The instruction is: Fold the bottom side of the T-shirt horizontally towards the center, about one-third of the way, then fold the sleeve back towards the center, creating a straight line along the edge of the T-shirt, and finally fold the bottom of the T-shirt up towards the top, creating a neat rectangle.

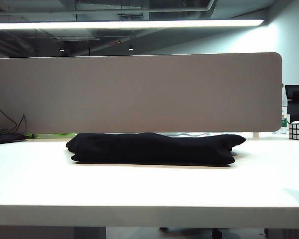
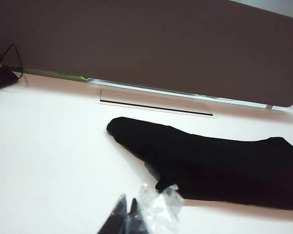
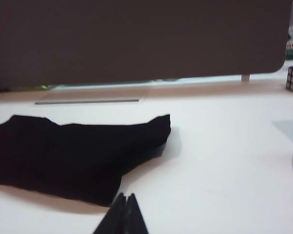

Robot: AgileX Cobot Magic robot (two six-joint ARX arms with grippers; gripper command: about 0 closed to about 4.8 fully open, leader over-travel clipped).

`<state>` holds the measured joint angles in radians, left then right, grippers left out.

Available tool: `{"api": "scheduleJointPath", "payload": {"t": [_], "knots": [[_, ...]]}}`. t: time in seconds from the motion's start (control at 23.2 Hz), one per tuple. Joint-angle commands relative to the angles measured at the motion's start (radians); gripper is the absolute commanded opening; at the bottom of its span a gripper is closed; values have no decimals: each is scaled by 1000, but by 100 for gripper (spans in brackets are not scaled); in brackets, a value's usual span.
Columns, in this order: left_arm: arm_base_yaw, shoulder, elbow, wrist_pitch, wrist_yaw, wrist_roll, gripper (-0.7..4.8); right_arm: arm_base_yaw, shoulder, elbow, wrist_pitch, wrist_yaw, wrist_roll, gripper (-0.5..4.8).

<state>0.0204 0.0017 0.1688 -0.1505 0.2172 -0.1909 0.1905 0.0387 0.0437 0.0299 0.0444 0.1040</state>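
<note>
T-shirt (image 1: 152, 148) folded mid-table; closed left gripper (image 2: 127, 208) and right gripper (image 3: 125, 201) nearby.

white table (image 1: 139, 186) | grey divider panel (image 1: 139, 92) | Rubik's cube (image 1: 298, 130) far right | black cabled item (image 1: 5, 137) far left

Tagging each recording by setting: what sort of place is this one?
Likely an open-plan office: a white desk backed by a grey divider panel, an exposed ceiling with a strip light, and a Rubik's cube.

Black T-shirt (image 1: 152, 148), white table (image 1: 139, 189), multicoloured cube (image 1: 298, 130).
</note>
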Motion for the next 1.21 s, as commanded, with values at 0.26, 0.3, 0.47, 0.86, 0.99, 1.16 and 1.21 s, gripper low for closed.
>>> {"api": "scheduleJointPath", "payload": {"t": [0.26,0.3,0.47,0.86,0.99,1.16,1.21], "knots": [[-6,0,-37,85,-126,83,-6,0,-39,5,-91,7,-25,-4],[-6,0,-49,114,-149,92,-6,0,-39,5,-80,10,-35,-4],[-6,0,-103,206,-169,97,-6,-1,-39,5,-58,36,-54,-4],[-6,0,-117,21,-36,13,-6,-1,-39,5,-68,77,-56,-4],[-6,0,-119,-6,-42,-20,-6,0,-39,5,-69,77,-55,-4],[-6,0,-124,124,-13,283,-6,0,-39,5,-63,73,-229,-4],[-5,0,-129,142,-15,296,-6,0,-39,5,-63,66,-249,-4]]}}
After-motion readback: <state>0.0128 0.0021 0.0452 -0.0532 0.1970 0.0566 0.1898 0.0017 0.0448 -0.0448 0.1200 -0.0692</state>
